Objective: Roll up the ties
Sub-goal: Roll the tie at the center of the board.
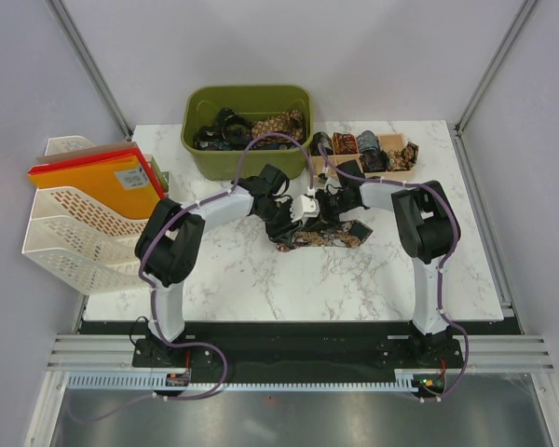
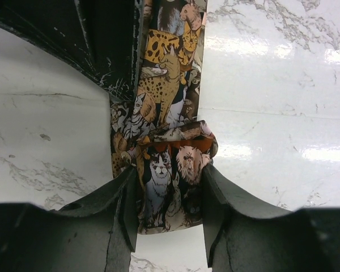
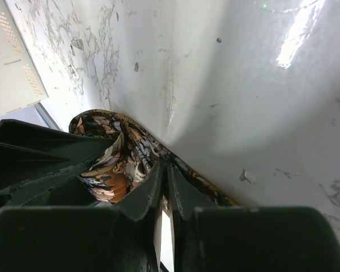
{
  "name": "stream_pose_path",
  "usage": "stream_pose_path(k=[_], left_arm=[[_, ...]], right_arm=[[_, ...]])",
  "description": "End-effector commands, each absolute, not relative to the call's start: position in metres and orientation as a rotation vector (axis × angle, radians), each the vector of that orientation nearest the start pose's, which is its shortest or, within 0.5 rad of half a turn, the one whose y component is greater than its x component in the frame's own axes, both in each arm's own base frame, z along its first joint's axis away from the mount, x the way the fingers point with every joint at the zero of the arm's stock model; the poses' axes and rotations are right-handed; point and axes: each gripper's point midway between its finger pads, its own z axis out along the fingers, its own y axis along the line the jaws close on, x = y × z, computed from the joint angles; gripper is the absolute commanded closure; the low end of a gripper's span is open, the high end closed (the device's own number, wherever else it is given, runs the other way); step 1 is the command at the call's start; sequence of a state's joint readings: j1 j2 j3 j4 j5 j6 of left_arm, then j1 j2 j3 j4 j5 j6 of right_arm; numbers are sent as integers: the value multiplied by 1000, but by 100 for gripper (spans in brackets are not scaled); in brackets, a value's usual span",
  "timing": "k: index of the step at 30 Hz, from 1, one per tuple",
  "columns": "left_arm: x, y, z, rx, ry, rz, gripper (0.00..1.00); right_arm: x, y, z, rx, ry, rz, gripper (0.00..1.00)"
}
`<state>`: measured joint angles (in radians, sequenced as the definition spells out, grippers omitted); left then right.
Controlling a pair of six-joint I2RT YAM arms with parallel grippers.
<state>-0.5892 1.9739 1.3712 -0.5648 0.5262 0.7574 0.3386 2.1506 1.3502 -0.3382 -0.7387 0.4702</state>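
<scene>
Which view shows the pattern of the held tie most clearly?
Left wrist: the tie is close, its cat print sharp. The top view shows it small and partly hidden; the right wrist shows only a curled strip.

1. The black-and-white left arm (image 1: 182,233) rises from its base, folds at the elbow and reaches inward to the right.
2. The left gripper (image 2: 170,175) is half spread, its dark fingers (image 2: 127,198) pressed on both sides of a rolled cat-print fabric necktie (image 2: 170,113).
3. The matching right arm (image 1: 421,223) mirrors it, reaching left.
4. The right gripper (image 3: 164,173) has its jaws almost together, with a thin slit between; whether it pinches anything is unclear.
</scene>
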Motion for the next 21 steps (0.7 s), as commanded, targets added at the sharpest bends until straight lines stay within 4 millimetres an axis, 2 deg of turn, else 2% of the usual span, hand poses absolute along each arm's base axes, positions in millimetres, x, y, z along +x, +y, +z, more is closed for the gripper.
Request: stream_pose_path(k=[1, 9, 12, 17, 18, 21], left_arm=[[330, -273, 30, 1652, 2080, -577, 98], [348, -279, 48, 1559, 2044, -546, 98], [347, -277, 48, 1558, 2031, -541, 98], [333, -265, 23, 1712, 1999, -537, 98], [323, -260, 16, 1753, 2030, -557, 98], [316, -259, 4, 1842, 2024, -584, 98]], right_arm=[[317, 225, -62, -46, 3049, 862, 86], [316, 224, -64, -53, 3052, 860, 87], [316, 223, -64, -50, 3053, 857, 87], [317, 223, -65, -62, 3050, 855, 88], [317, 224, -64, -65, 3048, 858, 88], [322, 232, -53, -80, 3012, 938, 87]])
